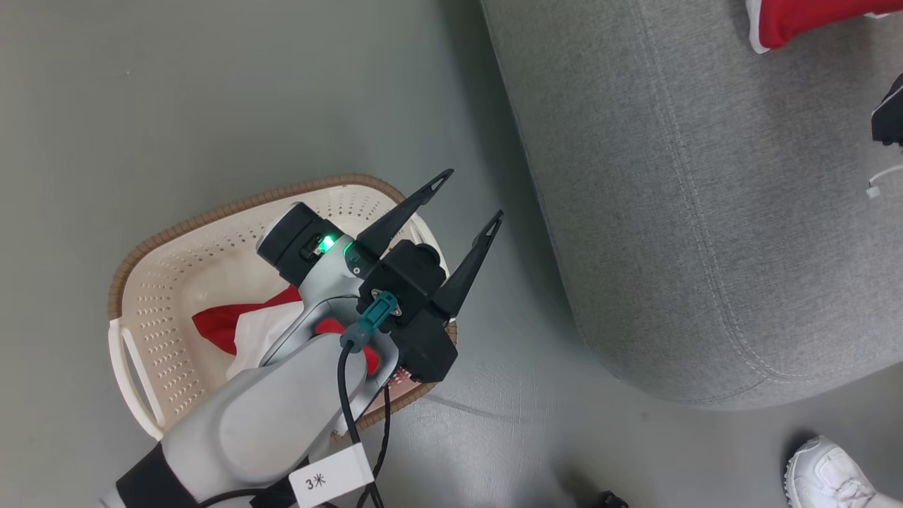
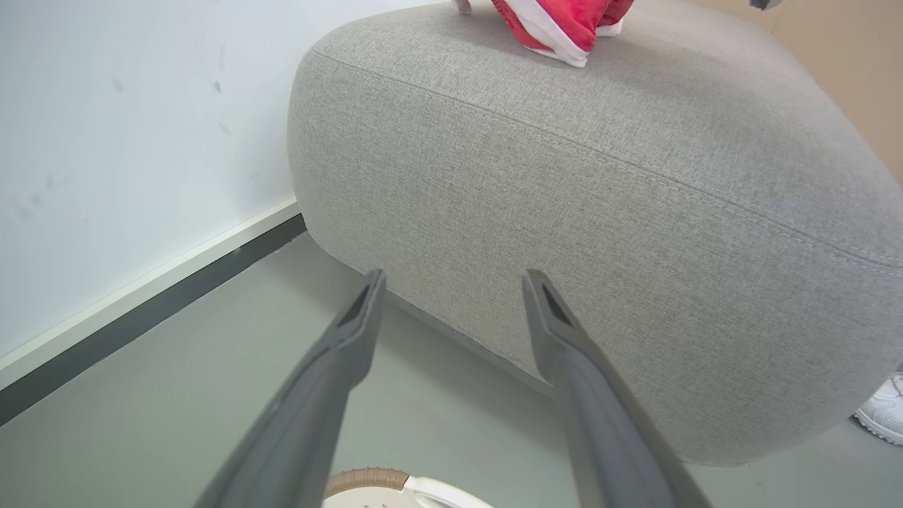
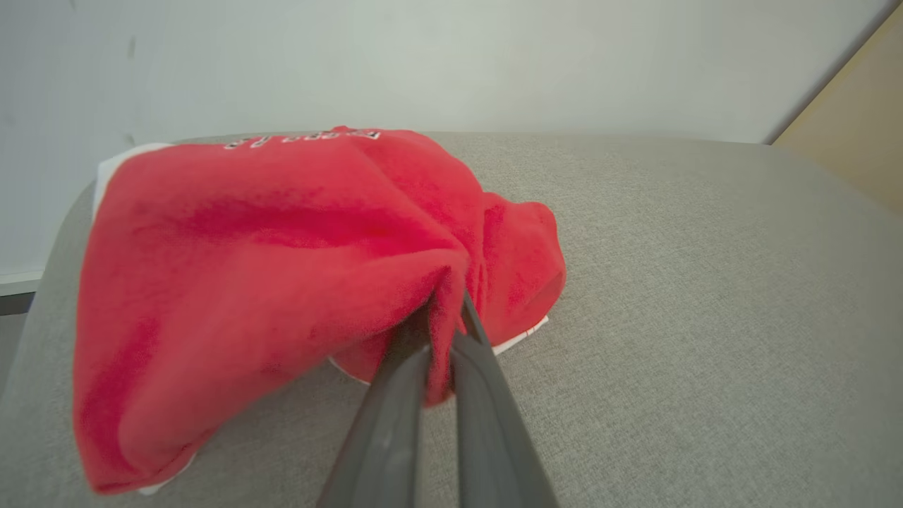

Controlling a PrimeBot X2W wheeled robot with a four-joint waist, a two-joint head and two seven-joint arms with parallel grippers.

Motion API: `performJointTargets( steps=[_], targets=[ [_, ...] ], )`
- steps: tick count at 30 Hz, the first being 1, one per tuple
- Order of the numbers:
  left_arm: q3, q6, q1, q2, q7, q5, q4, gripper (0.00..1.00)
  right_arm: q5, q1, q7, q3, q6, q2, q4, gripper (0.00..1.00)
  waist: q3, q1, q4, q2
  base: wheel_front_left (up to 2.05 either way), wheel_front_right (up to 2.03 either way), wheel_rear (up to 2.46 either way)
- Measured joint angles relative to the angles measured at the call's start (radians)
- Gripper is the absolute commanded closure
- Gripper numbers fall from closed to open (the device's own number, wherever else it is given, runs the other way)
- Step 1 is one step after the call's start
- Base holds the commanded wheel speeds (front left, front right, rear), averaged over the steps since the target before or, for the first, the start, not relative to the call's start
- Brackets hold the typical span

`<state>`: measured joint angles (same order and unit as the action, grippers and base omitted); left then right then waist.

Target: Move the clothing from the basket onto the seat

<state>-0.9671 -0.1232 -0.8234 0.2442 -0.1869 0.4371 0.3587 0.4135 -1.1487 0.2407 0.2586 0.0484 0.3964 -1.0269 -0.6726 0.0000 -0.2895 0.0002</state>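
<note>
one floor strip (image 1: pixel 518 374) btwn basket (image 1: pixel 187 279) rim & seat (image 1: pixel 705 212) edge.

Bare floor (image 1: pixel 515 353) is lying open between the basket (image 1: pixel 183 282) and the seat (image 1: pixel 705 212); the left arm (image 1: pixel 268 416) is hanging over the basket, covering half its opening.

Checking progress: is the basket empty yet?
Not empty: a red-and-white garment lies inside the basket, against its bottom.

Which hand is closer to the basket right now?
Left. The left hand hangs open over the basket edge; the right hand is off at the seat, shut on a red garment.
</note>
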Motion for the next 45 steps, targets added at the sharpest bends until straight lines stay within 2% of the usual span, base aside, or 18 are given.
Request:
performJointTargets(
  steps=[1, 2, 12, 23, 36, 40, 45],
  targets=[
    [0.001, 0.0, 0.001, 0.002, 0.0, 0.0, 0.002, 0.0, 0.0, 0.003, 0.004, 0.002, 0.005, -0.001, -0.003, 0.33, 0.004, -0.0001, -0.001, -0.0001, 0.0, 0.0, 0.0],
    [0.001, 0.0, 0.003, 0.005, 0.0, 0.0, 0.004, 0.0, 0.0, 0.007, 0.007, 0.003, 0.005, -0.002, -0.007, 0.0, 0.008, 0.0, -0.002, -0.0001, 0.0, 0.0, 0.0],
    [0.027, 0.0, 0.063, -0.008, -0.028, 0.016, 0.033, 0.0, -0.021, 0.113, 0.009, 0.03, 0.041, -0.001, -0.004, 0.0, 0.078, 0.0, -0.008, -0.0001, 0.0, 0.0, 0.0],
    [0.114, 0.0, 0.138, -0.048, -0.056, 0.08, 0.066, 0.0, -0.029, 0.236, 0.009, 0.03, 0.057, -0.016, 0.118, 0.0, 0.208, -0.0002, 0.018, -0.0003, 0.0, 0.0, 0.0],
    [0.265, -0.001, 0.289, -0.031, -0.063, 0.134, 0.112, 0.0, -0.021, 0.417, 0.009, 0.028, 0.056, -0.121, 0.267, 0.0, 0.386, -0.0003, 0.105, -0.0003, 0.0, 0.0, 0.0],
    [0.339, -0.001, 0.366, -0.025, -0.063, 0.143, 0.109, 0.0, -0.027, 0.495, 0.009, 0.036, 0.045, -0.149, 0.324, 0.0, 0.443, -0.0003, 0.135, -0.0004, 0.0, 0.0, 0.0],
    [0.425, -0.001, 0.494, -0.021, -0.063, 0.141, 0.07, 0.0, -0.037, 0.657, 0.009, 0.032, 0.011, -0.171, 0.425, 0.0, 0.528, -0.0003, 0.179, -0.0004, 0.0, 0.0, 0.0]
  ],
)
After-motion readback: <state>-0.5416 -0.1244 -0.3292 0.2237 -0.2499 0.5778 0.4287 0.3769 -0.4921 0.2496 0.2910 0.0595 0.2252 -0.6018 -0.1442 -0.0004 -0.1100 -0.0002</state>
